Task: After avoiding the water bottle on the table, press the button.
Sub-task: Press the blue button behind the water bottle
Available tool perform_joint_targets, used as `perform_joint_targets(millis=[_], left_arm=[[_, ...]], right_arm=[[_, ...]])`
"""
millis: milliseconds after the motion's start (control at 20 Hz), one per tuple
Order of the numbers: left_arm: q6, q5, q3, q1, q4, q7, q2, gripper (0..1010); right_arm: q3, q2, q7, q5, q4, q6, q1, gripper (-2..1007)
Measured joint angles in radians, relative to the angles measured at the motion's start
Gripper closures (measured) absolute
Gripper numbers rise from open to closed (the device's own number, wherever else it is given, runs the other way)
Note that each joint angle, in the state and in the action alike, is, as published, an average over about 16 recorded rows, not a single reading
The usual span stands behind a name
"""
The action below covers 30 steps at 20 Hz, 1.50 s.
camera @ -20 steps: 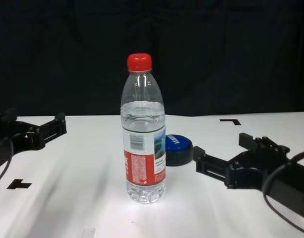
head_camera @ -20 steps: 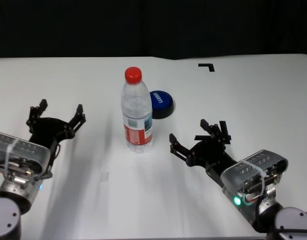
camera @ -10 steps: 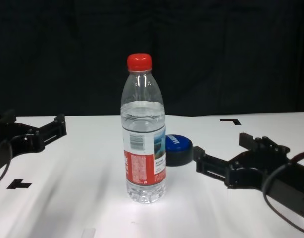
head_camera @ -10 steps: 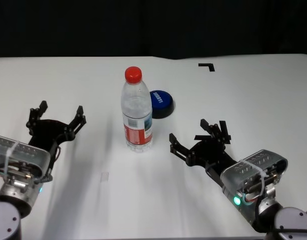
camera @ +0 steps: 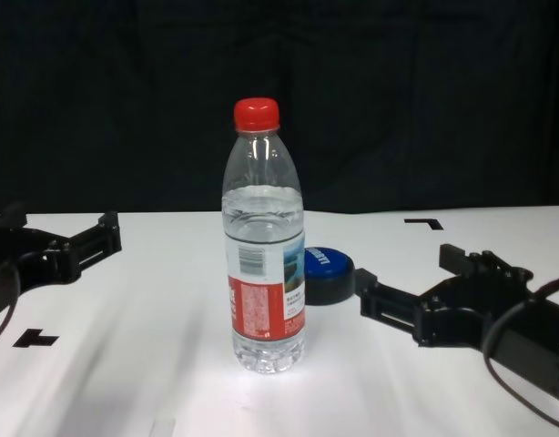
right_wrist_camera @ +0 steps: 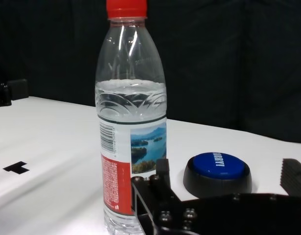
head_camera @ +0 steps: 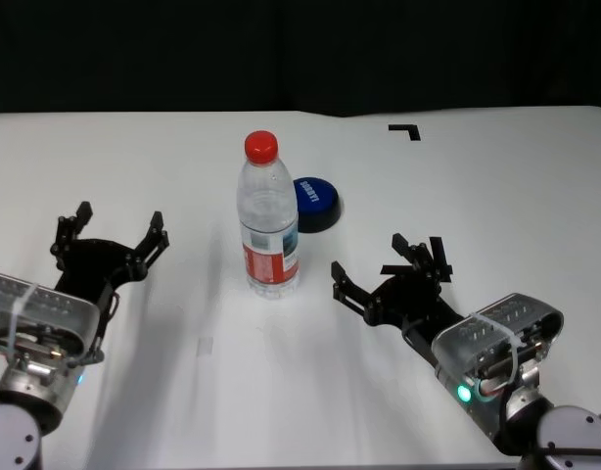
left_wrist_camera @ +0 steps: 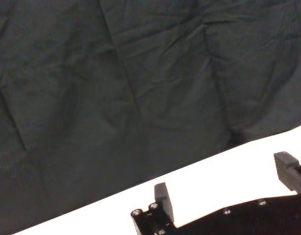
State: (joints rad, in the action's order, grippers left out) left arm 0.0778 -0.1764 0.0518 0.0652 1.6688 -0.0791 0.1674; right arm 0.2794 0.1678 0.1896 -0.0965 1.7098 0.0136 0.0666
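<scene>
The water bottle (head_camera: 269, 225) stands upright mid-table, clear with a red cap and a red, white and blue label. Just behind it and to its right sits the button (head_camera: 315, 201), a low black puck with a domed blue top. My right gripper (head_camera: 379, 259) hovers open over the table (head_camera: 477, 176), right of the bottle and nearer than the button; nothing is between its fingers. In its wrist view the bottle (right_wrist_camera: 131, 122) and button (right_wrist_camera: 217, 169) lie ahead. My left gripper (head_camera: 115, 223) is open and empty, well left of the bottle.
A black corner tape mark (head_camera: 406, 128) lies at the far right of the table. A black T-shaped mark (camera: 34, 339) sits near the front left. A dark curtain backs the table's far edge.
My left gripper has drifted slightly back toward the near edge. The right gripper, bottle and button have not moved.
</scene>
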Motion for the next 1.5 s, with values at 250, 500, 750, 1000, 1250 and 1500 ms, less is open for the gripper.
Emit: perform_joint_targets(millis=[250,500,750,1000,1250,1500], left_arm=[[-0.001,0.000,0.004,0.006,0.006,-0.006,0.002,7],[0.000,0.001,0.010,0.008,0.009,-0.014,0.005,7],[0.001,0.003,0.015,0.010,0.011,-0.017,0.007,7],[0.000,0.004,0.018,0.015,0.016,-0.015,0.007,7],[-0.002,0.004,0.020,0.023,0.023,-0.012,0.004,7],[-0.004,0.004,0.023,0.034,0.033,-0.011,0.002,7]], right_arm=[[0.000,0.000,0.000,0.000,0.000,0.000,0.000,3],[0.000,0.000,0.000,0.000,0.000,0.000,0.000,3],[0.000,0.000,0.000,0.000,0.000,0.000,0.000,3],[0.000,0.000,0.000,0.000,0.000,0.000,0.000,3],[0.000,0.000,0.000,0.000,0.000,0.000,0.000,2],[0.000,0.000,0.000,0.000,0.000,0.000,0.000,2]])
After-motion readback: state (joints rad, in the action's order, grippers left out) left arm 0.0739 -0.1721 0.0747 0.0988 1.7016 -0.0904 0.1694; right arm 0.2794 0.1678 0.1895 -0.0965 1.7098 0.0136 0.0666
